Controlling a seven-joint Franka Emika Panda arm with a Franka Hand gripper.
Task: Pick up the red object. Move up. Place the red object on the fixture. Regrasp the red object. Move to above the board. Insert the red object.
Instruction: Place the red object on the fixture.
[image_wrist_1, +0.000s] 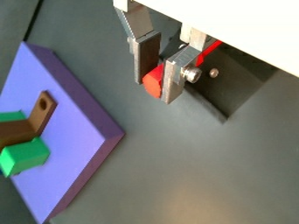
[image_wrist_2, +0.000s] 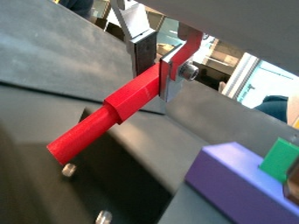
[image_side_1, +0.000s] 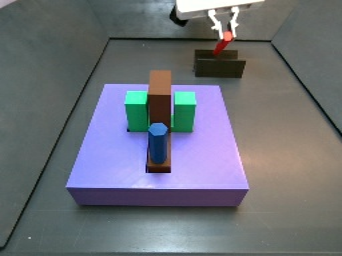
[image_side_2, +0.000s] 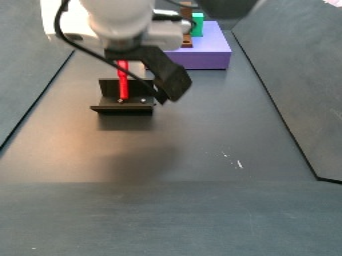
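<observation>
Red object (image_wrist_2: 114, 112) is pinched in the gripper (image_wrist_1: 158, 77) jaws above the fixture (image_side_1: 219, 65); pickup judged done, with placing, regrasp and insertion at the board (image_side_1: 160, 150) left.

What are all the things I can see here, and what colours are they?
red object: one, bright red, a long peg held between the gripper's fingers, tilted, just above the fixture.
fixture: one, dark olive-brown, on the dark floor beyond the board.
board: one, lavender-purple, flat on the floor.
green blocks: two, green, on the board, one each side of the brown bar.
brown bar: one, brown, lying along the middle of the board.
blue peg: one, blue, standing upright at the near end of the brown bar.
floor: one, dark grey, under everything.
gripper: one, silver fingers, over the fixture, shut on the red object.
</observation>
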